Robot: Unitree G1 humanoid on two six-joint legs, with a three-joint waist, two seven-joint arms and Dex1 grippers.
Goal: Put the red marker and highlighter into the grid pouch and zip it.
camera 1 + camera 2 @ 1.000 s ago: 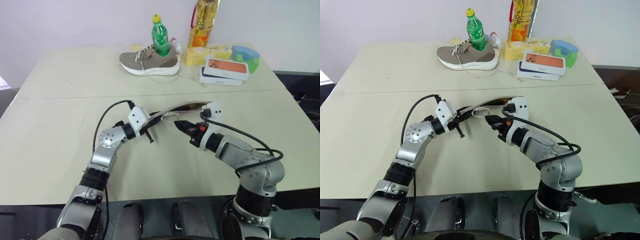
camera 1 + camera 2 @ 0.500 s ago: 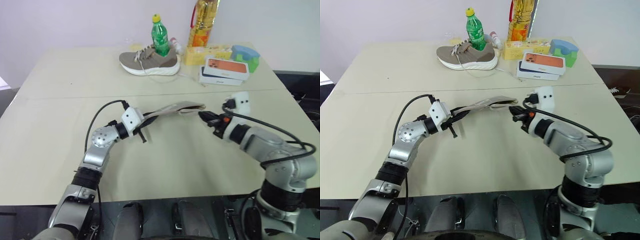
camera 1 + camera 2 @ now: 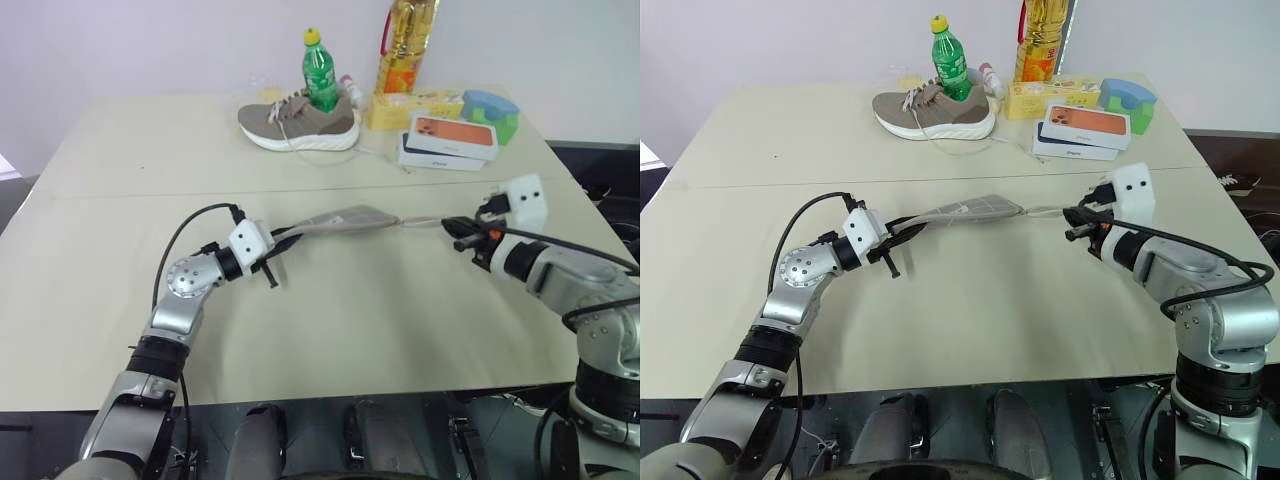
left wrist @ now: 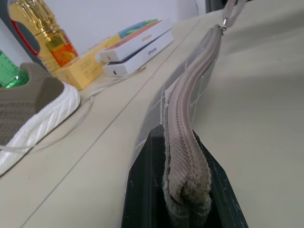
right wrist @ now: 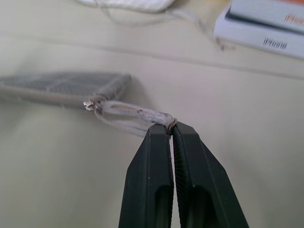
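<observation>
Right hand [image 3: 1074, 222] swung rightward pulling cord pull [image 5: 128, 115], grid pouch [image 3: 335, 220] contents hidden

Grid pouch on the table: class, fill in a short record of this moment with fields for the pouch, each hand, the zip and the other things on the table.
pouch: grid pouch stretched between both hands above the table
left hand: left hand shut on the pouch's end
right hand: right hand shut on the cord pull
zip: slider at the pouch's far end, by the cord
background: shoe, green bottle, oil bottle, phone boxes
</observation>
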